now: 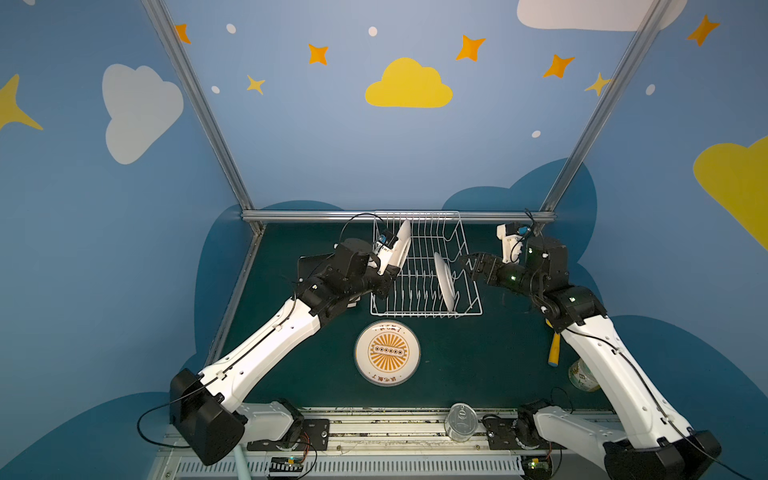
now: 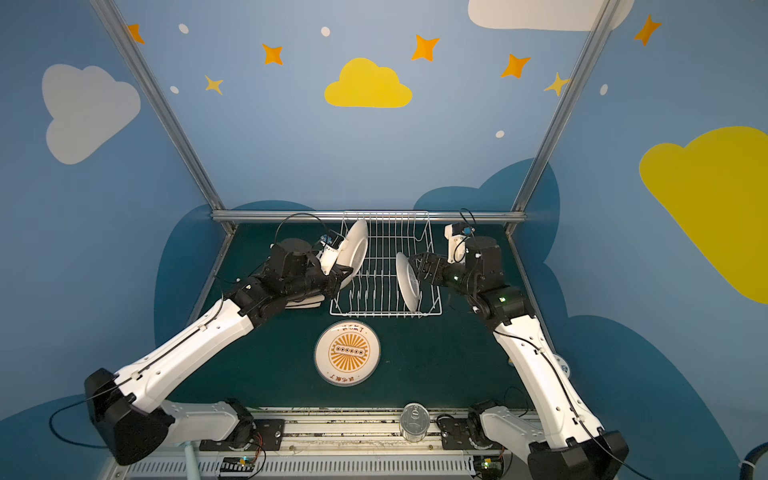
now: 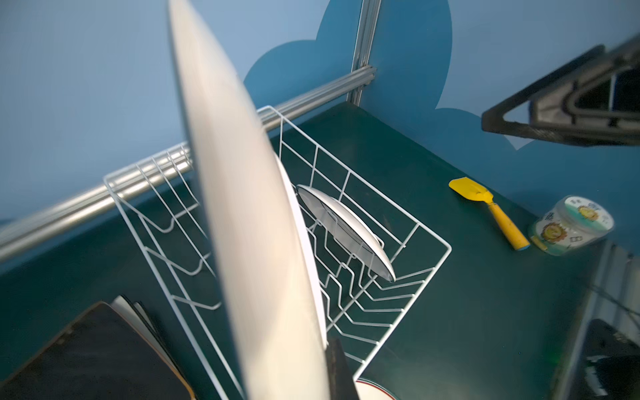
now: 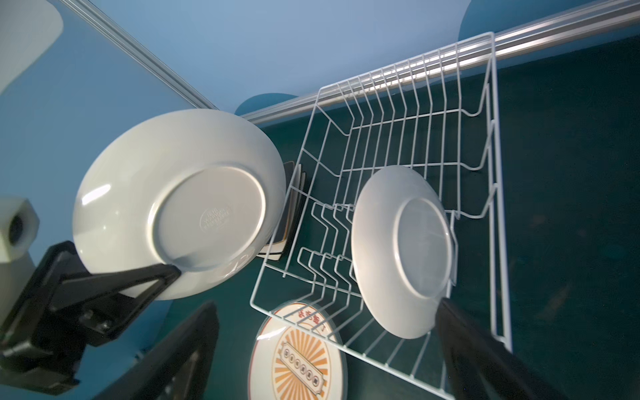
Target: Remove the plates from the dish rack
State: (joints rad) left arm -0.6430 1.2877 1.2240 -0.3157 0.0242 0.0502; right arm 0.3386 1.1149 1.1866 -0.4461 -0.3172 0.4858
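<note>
Holding plate (image 4: 173,201) over rack (image 2: 382,315), left hand (image 2: 345,272) clamped; right hand (image 1: 464,262) gaping beside last racked plate (image 4: 401,249); other plates (image 1: 387,352) already on tabletop (image 1: 478,365).

Overhead stereo, wrist views near dish rack (image 3: 360,177)

white wire dish rack (image 1: 424,314) at back centre of table, far side against the rail. one round white plate (image 1: 444,282) stands on edge in the right-hand prongs, underside facing right. second round white plate (image 1: 402,248) is up in the air, tilted, over rack's left wall. sunburst plate (image 1: 387,352) lies flat, face up, just in front of rack. black square plate (image 3: 86,353) tops a cream stack (image 3: 123,306) left of rack.
</note>
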